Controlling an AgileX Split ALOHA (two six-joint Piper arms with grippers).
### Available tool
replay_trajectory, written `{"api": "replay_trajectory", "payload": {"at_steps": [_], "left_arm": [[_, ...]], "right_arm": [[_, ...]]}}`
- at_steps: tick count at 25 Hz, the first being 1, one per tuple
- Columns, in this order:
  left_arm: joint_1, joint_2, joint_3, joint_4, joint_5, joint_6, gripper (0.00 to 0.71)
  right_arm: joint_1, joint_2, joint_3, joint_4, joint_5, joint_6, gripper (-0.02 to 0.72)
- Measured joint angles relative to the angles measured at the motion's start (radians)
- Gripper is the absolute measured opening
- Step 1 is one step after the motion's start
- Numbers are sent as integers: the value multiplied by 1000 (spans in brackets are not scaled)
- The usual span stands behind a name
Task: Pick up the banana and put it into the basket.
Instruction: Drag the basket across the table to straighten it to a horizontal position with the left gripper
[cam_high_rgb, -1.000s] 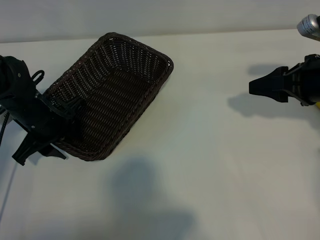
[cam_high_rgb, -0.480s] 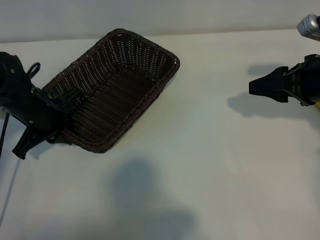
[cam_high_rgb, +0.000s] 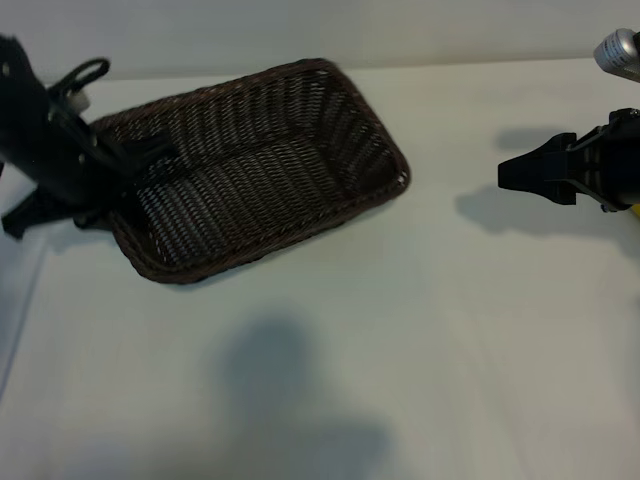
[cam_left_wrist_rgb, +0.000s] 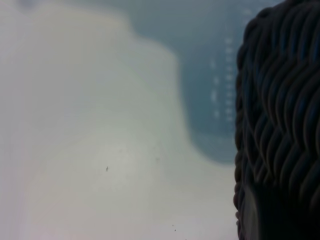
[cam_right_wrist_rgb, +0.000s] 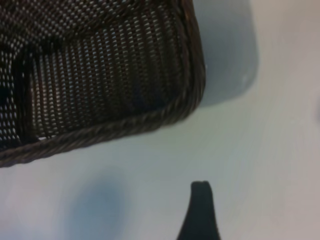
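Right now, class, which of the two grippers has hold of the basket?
The left gripper, at the exterior view's left edge, is clamped on the basket rim at its short end. The right gripper hangs apart over bare table, jaws open, holding nothing.

Both arms are chunky matte black all over. The left tool (cam_high_rgb: 120, 175) hangs off a blocky black housing with a thin black cable looping out the top and what might be a small white tag next to it, hard to tell. The right tool (cam_high_rgb: 510, 175) narrows to a wedge-shaped snout, with a silver cylinder above it and a bit of yellow at the edge.
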Motion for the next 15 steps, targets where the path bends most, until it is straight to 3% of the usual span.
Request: {"api": "replay_trajectory", "payload": {"at_steps": [8, 15], "left_arm": [[0, 162, -270, -102, 236, 354, 157], [0, 269, -323, -149, 236, 449, 156]], "right_arm": [[0, 0, 0, 0, 0, 0, 588], [0, 0, 0, 0, 0, 0, 588]]}}
